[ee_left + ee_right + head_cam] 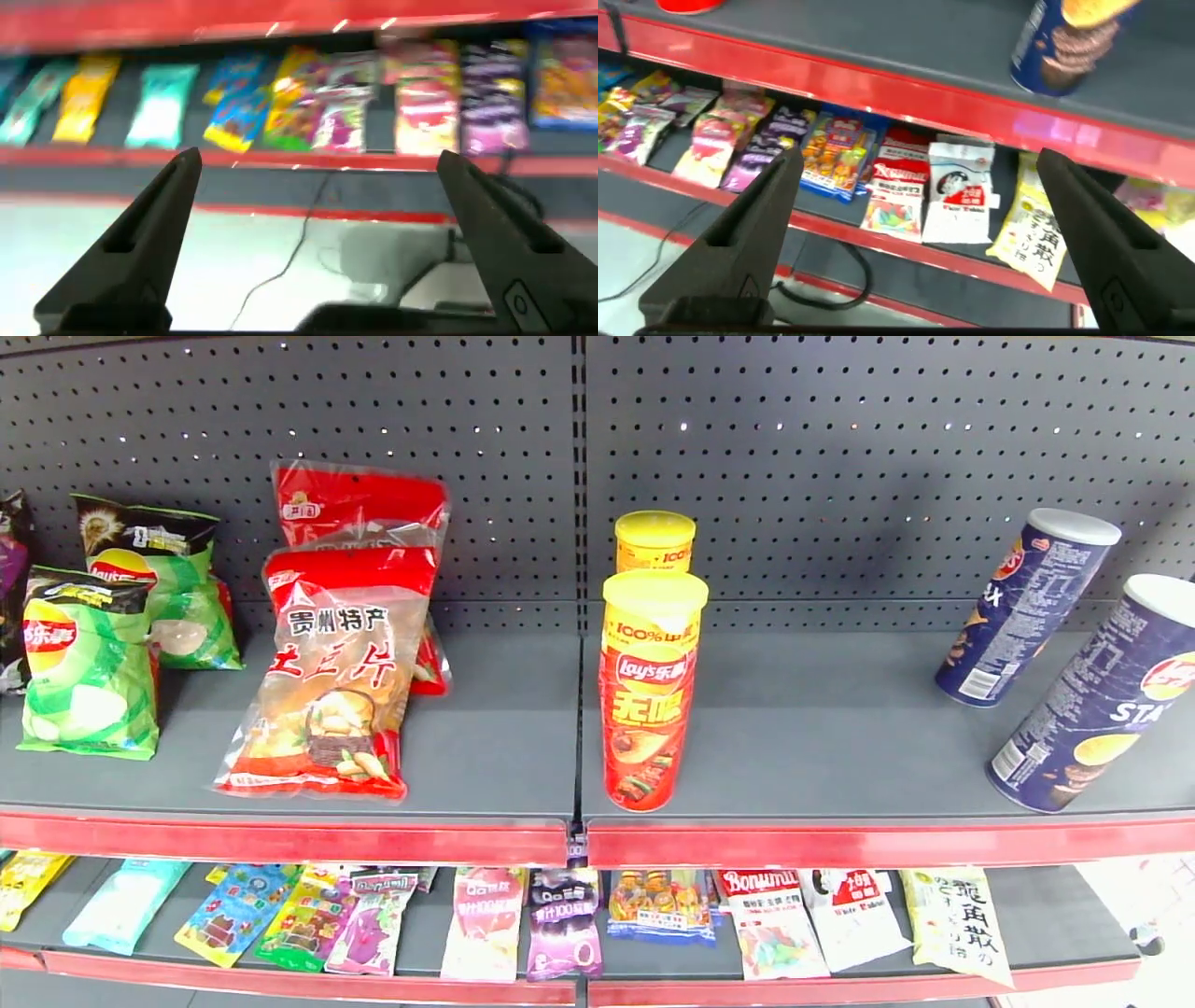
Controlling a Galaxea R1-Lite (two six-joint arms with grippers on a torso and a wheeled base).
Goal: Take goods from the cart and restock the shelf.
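Grey shelving [504,728] is facing both arms. Nearest, the left gripper [318,157] and the right gripper [917,154] are each hanging with fingers spread wide, gripping nothing. Just beyond them, candy packets [896,196] are lining the lower tier. Above and farther off, two blue cans are standing alongside red cans [649,700] and chip bags [89,663]. Bare gaps are showing between those groups, so restocking is looking unfinished, and fetching another item is probably coming next.
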